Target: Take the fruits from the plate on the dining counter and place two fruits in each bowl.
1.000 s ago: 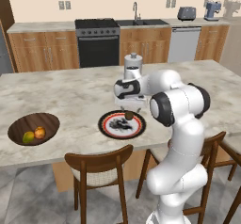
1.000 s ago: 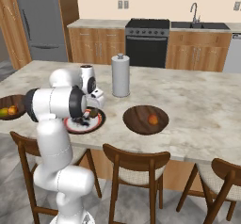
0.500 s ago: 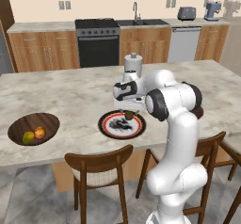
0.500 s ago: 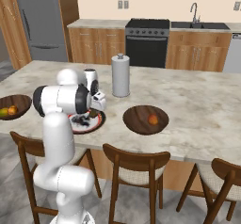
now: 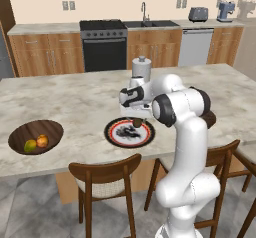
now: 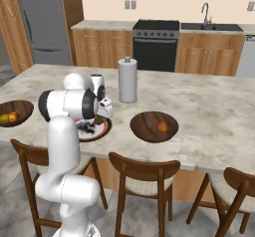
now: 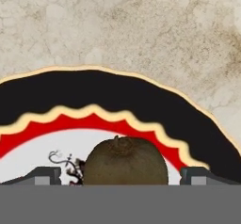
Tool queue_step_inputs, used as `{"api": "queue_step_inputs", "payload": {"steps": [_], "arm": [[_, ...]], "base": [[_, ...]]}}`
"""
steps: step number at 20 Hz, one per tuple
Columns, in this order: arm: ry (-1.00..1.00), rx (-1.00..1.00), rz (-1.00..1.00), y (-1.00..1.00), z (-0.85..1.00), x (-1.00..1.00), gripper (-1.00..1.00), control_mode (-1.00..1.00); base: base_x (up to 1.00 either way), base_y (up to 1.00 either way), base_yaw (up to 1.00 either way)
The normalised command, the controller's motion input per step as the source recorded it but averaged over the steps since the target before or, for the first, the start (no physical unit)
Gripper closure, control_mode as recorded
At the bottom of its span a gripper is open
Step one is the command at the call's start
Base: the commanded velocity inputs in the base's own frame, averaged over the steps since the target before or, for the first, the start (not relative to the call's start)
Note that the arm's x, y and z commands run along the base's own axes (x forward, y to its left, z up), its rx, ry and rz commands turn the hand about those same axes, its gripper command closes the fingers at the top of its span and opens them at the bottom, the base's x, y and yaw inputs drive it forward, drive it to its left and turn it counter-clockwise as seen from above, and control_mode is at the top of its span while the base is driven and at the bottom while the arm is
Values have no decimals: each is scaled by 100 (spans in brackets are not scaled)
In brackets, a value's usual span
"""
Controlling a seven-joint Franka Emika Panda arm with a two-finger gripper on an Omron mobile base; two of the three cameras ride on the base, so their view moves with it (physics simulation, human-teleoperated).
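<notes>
End effector (image 7: 120, 175) has dropped lower over plate (image 7: 141, 108) w/ jaws spread either side of brown fruit (image 7: 125, 161), so last pick looks imminent.

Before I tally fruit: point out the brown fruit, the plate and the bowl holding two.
brown fruit (image 7: 125, 161), hand view, its top.
plate (image 5: 114, 136), left base view, left rim.
bowl (image 5: 50, 129), left base view, bare inside.

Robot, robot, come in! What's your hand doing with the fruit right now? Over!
Hand open, low over the plate. Brown fruit sits between the fingertips, not gripped yet. Nothing in the way.
</notes>
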Motion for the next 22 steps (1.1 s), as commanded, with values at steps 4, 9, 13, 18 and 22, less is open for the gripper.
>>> {"api": "queue_step_inputs", "payload": {"steps": [4,9,13,18,22], "arm": [[0,0,-4,0,-10,-11,-100,-100],[0,0,-8,0,-1,-23,-100,-100],[0,0,-10,0,-1,-8,-100,-100],[0,0,-7,0,-8,5,100,-100],[0,0,-1,-4,11,-5,100,-100]], "base": [[0,0,0],[0,0,0],[0,0,0],[0,0,0],[0,0,0]]}}
